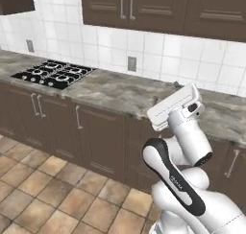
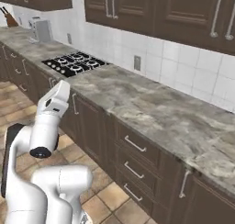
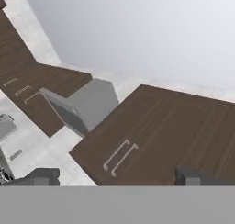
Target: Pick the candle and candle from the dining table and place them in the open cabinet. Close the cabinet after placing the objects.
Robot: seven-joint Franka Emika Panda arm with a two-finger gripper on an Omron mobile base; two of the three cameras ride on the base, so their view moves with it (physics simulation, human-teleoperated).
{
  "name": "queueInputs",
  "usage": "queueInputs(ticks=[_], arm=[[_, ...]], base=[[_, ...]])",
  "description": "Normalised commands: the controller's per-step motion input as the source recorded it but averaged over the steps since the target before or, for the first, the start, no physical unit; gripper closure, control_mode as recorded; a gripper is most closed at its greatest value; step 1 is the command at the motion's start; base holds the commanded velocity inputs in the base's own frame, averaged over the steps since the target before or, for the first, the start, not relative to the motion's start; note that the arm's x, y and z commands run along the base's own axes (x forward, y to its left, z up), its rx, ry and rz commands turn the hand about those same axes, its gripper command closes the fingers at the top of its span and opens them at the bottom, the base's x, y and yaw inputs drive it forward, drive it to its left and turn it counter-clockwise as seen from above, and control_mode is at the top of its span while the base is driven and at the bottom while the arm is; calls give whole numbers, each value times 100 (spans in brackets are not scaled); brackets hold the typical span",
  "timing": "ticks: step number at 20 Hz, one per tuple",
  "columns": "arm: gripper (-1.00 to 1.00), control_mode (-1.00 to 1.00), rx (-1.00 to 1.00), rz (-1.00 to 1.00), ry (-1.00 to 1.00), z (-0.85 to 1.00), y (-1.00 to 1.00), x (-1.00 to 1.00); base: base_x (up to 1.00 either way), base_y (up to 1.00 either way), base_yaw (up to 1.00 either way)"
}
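Marbled grey counter (image 1: 115, 91) meets panelled dark-brown cabinet (image 1: 134, 7) doors.

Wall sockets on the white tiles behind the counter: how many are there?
2. The left socket sits at the far left, beyond the cooktop; the right socket sits to the cooktop's right. More may be out of frame.

Cooktop (image 1: 54, 74) on counter (image 1: 120, 91), below cabinets (image 1: 163, 7)
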Motion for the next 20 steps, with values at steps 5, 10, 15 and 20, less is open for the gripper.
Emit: queueInputs(ticks=[5,10,15,20], arm=[[-100,100,0,0,0,0,0,0],[-100,100,0,0,0,0,0,0],[-100,100,0,0,0,0,0,0],[-100,100,0,0,0,0,0,0]], base=[[-42,4,84],[-31,4,85],[-31,0,91],[-24,-11,65]])
